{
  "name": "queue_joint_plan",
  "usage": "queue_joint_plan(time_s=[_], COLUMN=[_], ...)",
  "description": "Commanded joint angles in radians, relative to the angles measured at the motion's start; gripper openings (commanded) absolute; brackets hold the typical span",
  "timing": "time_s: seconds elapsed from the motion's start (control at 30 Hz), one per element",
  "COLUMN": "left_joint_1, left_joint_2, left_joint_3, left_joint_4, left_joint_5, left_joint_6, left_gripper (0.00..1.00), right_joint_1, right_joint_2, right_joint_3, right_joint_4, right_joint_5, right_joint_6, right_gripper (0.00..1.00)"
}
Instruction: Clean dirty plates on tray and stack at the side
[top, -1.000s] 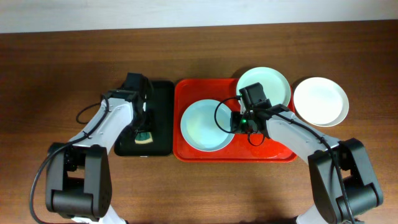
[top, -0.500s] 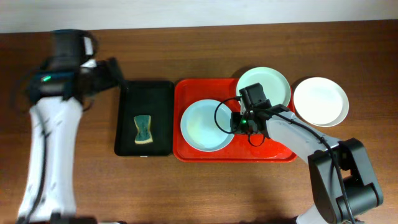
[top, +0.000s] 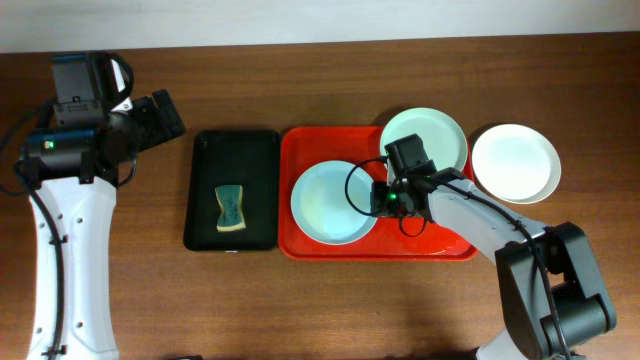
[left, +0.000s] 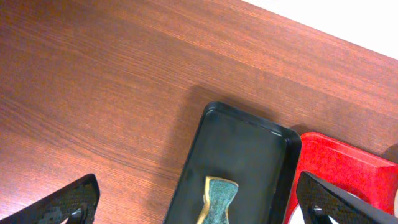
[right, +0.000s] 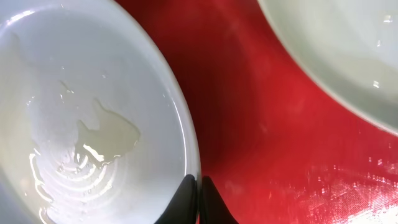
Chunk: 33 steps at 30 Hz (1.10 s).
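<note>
On the red tray (top: 440, 246) lies a pale blue plate (top: 330, 200), wet in the middle (right: 93, 93). My right gripper (top: 385, 198) (right: 199, 184) is shut on its right rim, one finger on each side. A mint plate (top: 425, 140) (right: 336, 43) rests over the tray's far right corner. A white plate (top: 515, 162) sits on the table to the right of the tray. My left gripper (top: 160, 115) (left: 196, 186) hangs open and holds nothing, up and to the left of the black tray (top: 250, 160).
A green and yellow sponge (top: 231, 208) (left: 217, 198) lies in the black tray (left: 242, 143), which stands directly left of the red tray (left: 336, 162). Bare wooden table stretches to the left and along the front.
My left arm rose off the black tray and swung to the far left, opening and leaving the sponge behind. My right gripper tightened on the blue plate's rim.
</note>
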Motion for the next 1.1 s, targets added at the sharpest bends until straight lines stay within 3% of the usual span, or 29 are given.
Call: queue_joint_plan(time_s=[0.0,0.23,0.53,0.87,1.07], left_joint_1=[0.003,0.003,0.003,0.003,0.003], left_joint_2=[0.005,0.005,0.005,0.005,0.005], left_joint_3=[0.002,0.002,0.002,0.002,0.002], left_joint_4=[-0.002,-0.002,-0.002,-0.002,-0.002], left_joint_5=[0.007,0.008,0.007,0.007,0.007], left_joint_6=[-0.01,-0.01,-0.01,-0.01,-0.01], left_gripper=[0.99,0.99,0.99,0.99,0.99], right_joint_1=[-0.004,-0.004,-0.002,0.034,0.161], right_joint_2=[0.005,0.005,0.005,0.005,0.005], right_joint_3=[0.053,0.26,0.431,0.48,0.48], right_joint_4=[-0.076,-0.266,-0.365,-0.273,-0.105], right_joint_5=[-0.005,-0.004,-0.017,-0.01,0.19], right_joint_6=[0.006,0.006,0.006,0.045,0.094], right_gripper=[0.04,0.04,0.04,0.04,0.04])
